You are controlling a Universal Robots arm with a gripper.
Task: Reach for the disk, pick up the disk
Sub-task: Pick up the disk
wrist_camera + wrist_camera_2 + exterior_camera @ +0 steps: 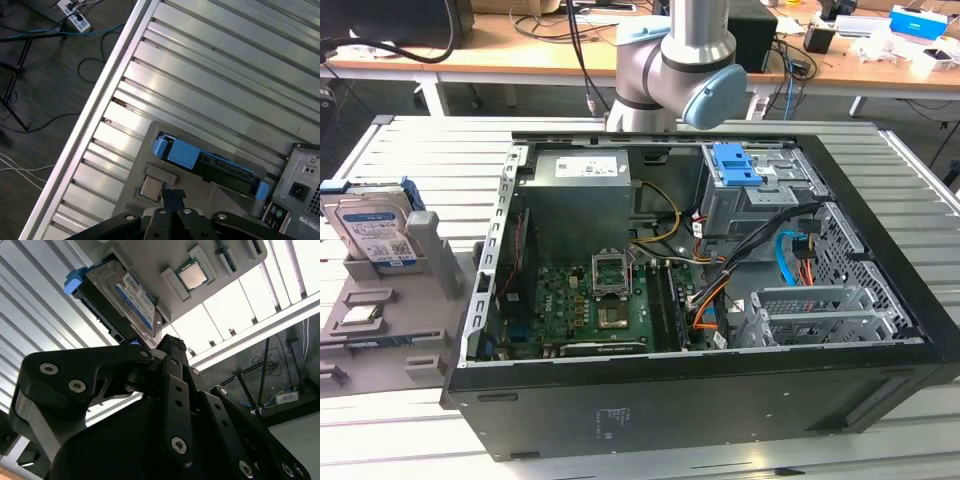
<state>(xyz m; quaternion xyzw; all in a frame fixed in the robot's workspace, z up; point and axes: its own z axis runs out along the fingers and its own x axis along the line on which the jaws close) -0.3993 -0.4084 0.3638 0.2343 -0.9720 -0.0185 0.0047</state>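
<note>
A slatted metal tabletop (430, 140) is seen carrying everything in the scene, and in the first wrist view one edge of it is bordered by a dark floor (45, 100) strewn with cables. Most of the tabletop in the exterior view is taken up by an open black computer case (720, 410), in which a green motherboard (570, 300), a grey power supply (582, 195) and a blue latch (735, 165) on the drive cage are exposed. A grey and blue robot arm (680, 60) is seen rising behind the case. Just beside the case, at the exterior view's left, a grey plastic holder (435, 265) is laid on the tabletop. The black fingers (167, 197) are shown in both wrist views above this holder (150, 255). They are drawn together at the tips (170, 370), and nothing is held between them. The disk (380, 235) is stood on edge, nearly upright, in a slot of the holder, with its white-and-blue label turned toward the exterior view and blue rails fitted along its sides. In both wrist views it (120, 300) is found near the fingers and apart from them, and in the first wrist view its upper edge (210, 162) is presented. A small square silver chip (360, 313) is seated in a recess of the holder beside the disk, and it is seen in both wrist views (190, 276) (151, 187).
</note>
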